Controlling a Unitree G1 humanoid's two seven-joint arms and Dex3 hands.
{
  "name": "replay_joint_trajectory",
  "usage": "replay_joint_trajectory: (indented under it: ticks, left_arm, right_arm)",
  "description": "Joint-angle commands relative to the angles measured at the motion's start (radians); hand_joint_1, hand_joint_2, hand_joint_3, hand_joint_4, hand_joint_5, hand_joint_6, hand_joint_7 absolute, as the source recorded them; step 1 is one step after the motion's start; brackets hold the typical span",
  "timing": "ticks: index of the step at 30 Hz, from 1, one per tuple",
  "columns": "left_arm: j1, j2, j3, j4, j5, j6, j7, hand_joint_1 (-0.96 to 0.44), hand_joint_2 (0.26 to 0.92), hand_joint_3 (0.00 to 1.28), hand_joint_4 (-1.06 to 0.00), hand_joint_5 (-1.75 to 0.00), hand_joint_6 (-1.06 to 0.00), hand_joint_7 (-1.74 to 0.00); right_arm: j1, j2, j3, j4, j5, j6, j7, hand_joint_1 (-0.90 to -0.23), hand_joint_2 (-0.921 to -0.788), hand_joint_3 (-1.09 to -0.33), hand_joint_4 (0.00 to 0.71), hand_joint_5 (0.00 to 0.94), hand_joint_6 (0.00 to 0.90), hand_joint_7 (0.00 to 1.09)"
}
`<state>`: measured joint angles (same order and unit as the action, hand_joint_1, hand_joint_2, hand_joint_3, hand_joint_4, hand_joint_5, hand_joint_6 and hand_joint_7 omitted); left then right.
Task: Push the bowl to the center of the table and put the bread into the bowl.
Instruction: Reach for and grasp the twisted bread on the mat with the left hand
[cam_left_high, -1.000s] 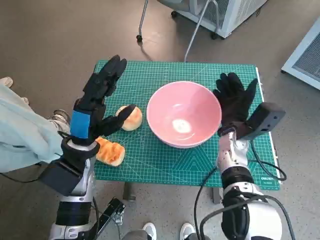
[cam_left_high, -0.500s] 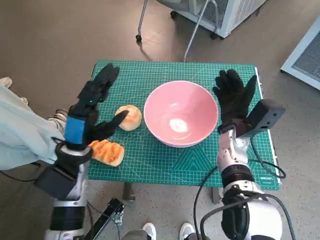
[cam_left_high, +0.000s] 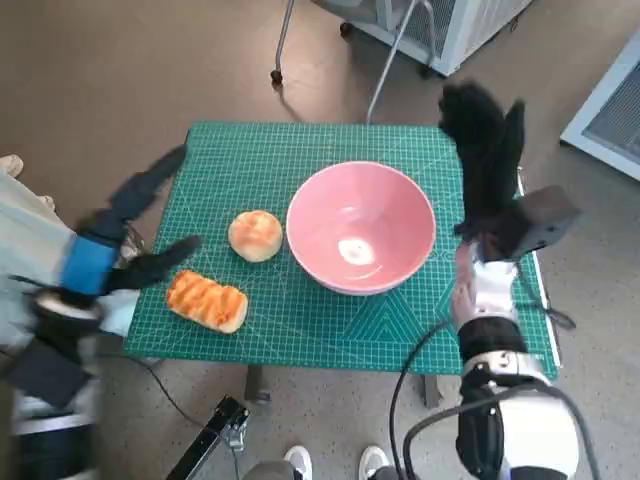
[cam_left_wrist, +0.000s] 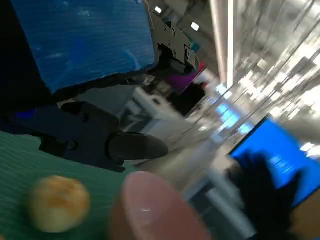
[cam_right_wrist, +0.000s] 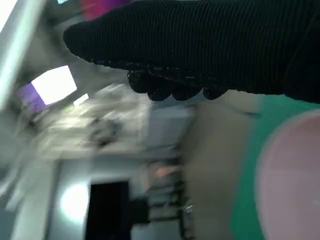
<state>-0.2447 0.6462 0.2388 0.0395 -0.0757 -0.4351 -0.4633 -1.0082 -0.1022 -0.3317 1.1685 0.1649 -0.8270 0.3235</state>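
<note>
One green cutting mat (cam_left_high: 300, 320) covers table; brown floor (cam_left_high: 120, 70) around

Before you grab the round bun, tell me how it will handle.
The round bun looks domed and smooth, so it may roll if nudged. Probably light and soft; a firm squeeze could dent it. It lies close beside the pink bowl, leaving little finger room there.

Overhead head view; wrist views sharing bowl (cam_left_high: 361, 226).
</note>
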Motion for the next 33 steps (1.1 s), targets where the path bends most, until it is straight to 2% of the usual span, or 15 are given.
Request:
replay_joint_trajectory:
  ticks: [1,5,11,23,33]
  left_arm:
    - [0.026,0.101,0.001,-0.049,0.022,0.056,-0.077,-0.42,0.921,0.11,-0.26,0.0,-0.36,-0.02]
    - [0.039,0.168,-0.008,-0.083,0.016,0.123,-0.143,-0.39,0.912,0.04,-0.24,0.0,-0.36,-0.01]
    - [0.049,0.243,-0.042,-0.129,0.053,0.2,-0.223,-0.3,0.855,0.01,-0.21,0.0,-0.35,0.0]
    - [0.02,0.316,-0.17,-0.171,0.193,0.293,-0.321,-0.12,0.796,0.0,-0.16,0.0,-0.33,0.0]
    - [-0.055,0.295,-0.307,-0.097,0.34,0.289,-0.326,-0.07,0.786,0.0,-0.14,0.0,-0.29,0.0]
  right_arm:
    - [0.022,0.03,0.016,-0.09,0.074,-0.059,0.141,-0.687,-0.921,-0.806,0.308,0.023,0.095,0.71]
    - [0.048,0.038,0.043,-0.184,0.123,-0.091,0.232,-0.694,-0.921,-0.795,0.318,0.024,0.06,0.76]
    - [0.081,0.032,0.085,-0.302,0.152,-0.092,0.286,-0.711,-0.921,-0.788,0.307,0.017,0.007,0.82]
    - [0.126,0.032,0.136,-0.42,0.15,-0.058,0.277,-0.713,-0.921,-0.788,0.302,0.014,-0.001,0.87]
    - [0.135,0.028,0.152,-0.436,0.138,-0.061,0.258,-0.696,-0.921,-0.796,0.297,0.012,-0.001,0.88]
